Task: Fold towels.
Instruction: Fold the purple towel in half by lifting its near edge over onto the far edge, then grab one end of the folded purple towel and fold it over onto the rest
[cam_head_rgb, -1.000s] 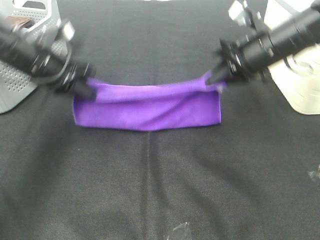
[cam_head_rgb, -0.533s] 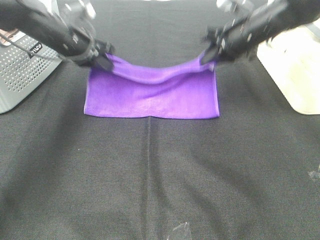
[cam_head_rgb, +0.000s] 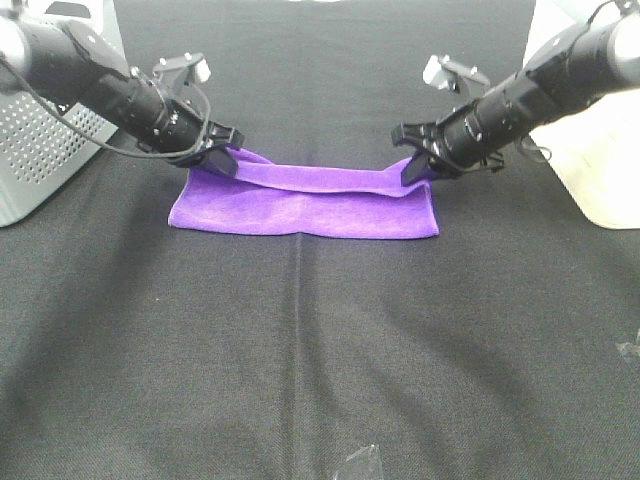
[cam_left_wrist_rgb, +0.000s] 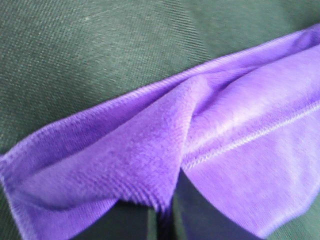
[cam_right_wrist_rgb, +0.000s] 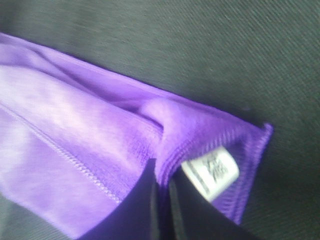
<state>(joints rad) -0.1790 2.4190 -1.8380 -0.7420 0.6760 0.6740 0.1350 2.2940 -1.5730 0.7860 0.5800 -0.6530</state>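
Exterior high view, L to R. Far left: grey perforated bin (cam_head_rgb: 35, 150) at the table edge, on the black table cover (cam_head_rgb: 300, 350). The left arm comes in over it, angled down toward the centre.

Left gripper (cam_head_rgb: 224, 161) is low, at the far-left corner of the purple towel (cam_head_rgb: 300, 208). Its jaws are closed down to a thin gap w/ towel fabric pinched between. The left wrist view shows the dark fingers (cam_left_wrist_rgb: 190, 220) under a bunched fold, w/ a stitched hem running away from it.

The towel sits mid-table, slightly toward the far side, as a wide band. Its near part lies flat on the cover. The far edge is doubled over on top, raised at both corners and sagging in between.

Right gripper (cam_head_rgb: 413, 168) is at the far-right corner, approx. level w/ the left one. Its jaws are likewise nearly together, clamped on a fold of towel. In the right wrist view the two fingers (cam_right_wrist_rgb: 137, 210) squeeze the fold, and the white tag (cam_right_wrist_rgb: 211, 172) sits just beside them at the corner hem; its print is too blurred to read.

Far right: white object (cam_head_rgb: 590, 170) behind the right arm, cut off by the frame edge; can't tell what it is.
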